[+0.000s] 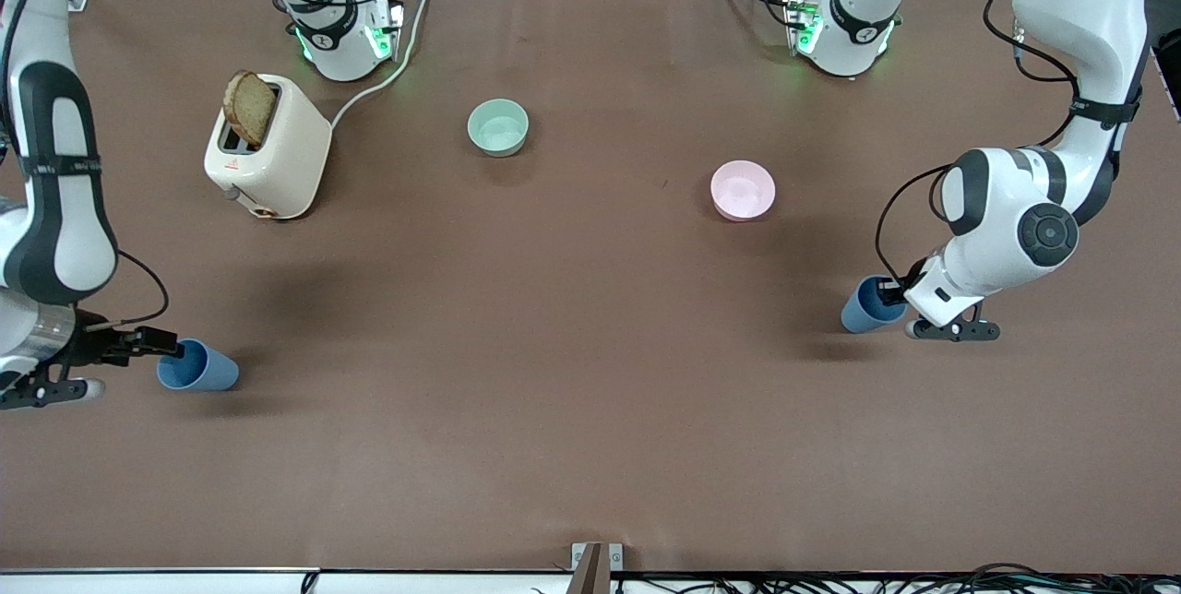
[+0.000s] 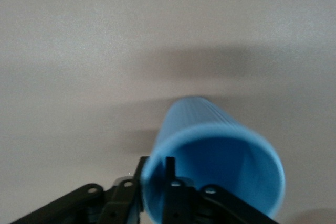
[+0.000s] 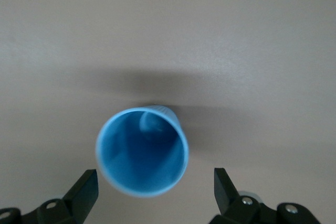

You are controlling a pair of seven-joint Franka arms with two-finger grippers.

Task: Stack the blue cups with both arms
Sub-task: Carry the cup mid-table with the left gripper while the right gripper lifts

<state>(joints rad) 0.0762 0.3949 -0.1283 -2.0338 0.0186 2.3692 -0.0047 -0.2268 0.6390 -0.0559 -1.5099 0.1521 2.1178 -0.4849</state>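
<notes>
Toaster (image 1: 269,151) held bread slice (image 1: 249,107); green bowl (image 1: 498,127), pink bowl (image 1: 743,190) empty. Left gripper (image 2: 170,184) clamped rim of one blue cup (image 2: 215,161), mostly visible in front view. Right gripper (image 3: 155,190) fingers apart, other blue cup (image 3: 143,150) between them.

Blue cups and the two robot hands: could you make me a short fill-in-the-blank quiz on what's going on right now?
1. The left gripper pinches the rim of the blue cup at the left arm's end, with one finger ___ the cup.
2. The right gripper is ___, its fingers on either side of the blue cup at the right arm's end.
3. A slice of ___ sticks up from the toaster.

Missing words: inside; open; bread.
</notes>
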